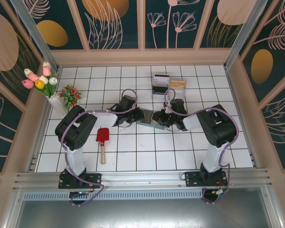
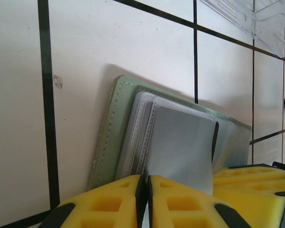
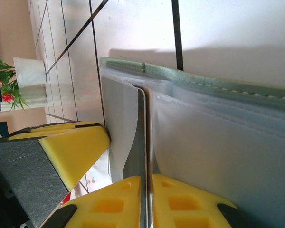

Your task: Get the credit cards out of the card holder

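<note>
Where the two arms meet over the middle of the desk point(image 1: 133, 152), the right jaws are pressed together on a thin grey leaf point(image 3: 130, 118) that stands up from the holder point(image 3: 218, 85); whether it is a card or a pocket, I cannot tell. The left jaws are likewise closed to a slit, nipping the holder's near edge, where clear pockets point(image 2: 137, 133) stack on its green cover. One yellow finger point(image 3: 71, 147) of the left arm sits just beside the leaf in the right jaws. The holder lies open on the white tiles, between both wrists. Two clear boxes point(image 1: 168, 84) stand near, behind it. A red scoop point(image 1: 102, 138) lies to the left, and a vase of flowers point(image 1: 54, 97) stands at the far left.
</note>
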Controlling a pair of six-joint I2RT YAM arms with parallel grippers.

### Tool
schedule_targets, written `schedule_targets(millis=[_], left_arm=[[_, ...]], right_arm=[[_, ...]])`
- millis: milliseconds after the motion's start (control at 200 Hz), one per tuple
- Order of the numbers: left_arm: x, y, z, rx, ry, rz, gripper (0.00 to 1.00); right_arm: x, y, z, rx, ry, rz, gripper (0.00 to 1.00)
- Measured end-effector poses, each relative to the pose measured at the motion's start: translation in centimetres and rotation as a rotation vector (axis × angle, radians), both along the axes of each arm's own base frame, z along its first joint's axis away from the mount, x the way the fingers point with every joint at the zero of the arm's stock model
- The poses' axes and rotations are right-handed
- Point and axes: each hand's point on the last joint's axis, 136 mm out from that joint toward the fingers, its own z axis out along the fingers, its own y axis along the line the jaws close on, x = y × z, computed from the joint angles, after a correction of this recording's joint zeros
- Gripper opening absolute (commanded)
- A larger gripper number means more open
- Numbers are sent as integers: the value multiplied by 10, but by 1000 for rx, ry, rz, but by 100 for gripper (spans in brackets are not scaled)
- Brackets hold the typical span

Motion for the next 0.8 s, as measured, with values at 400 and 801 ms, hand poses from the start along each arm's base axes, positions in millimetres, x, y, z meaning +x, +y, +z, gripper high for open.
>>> schedule_targets(millis=[400, 801], left_arm=[[-15, 4, 2, -28, 25, -13, 21], [-35, 7, 0, -72, 77, -28, 20]], right_arm=[[-5, 1, 2, 36, -14, 34, 18], [-5, 1, -2, -52, 8, 62, 18]])
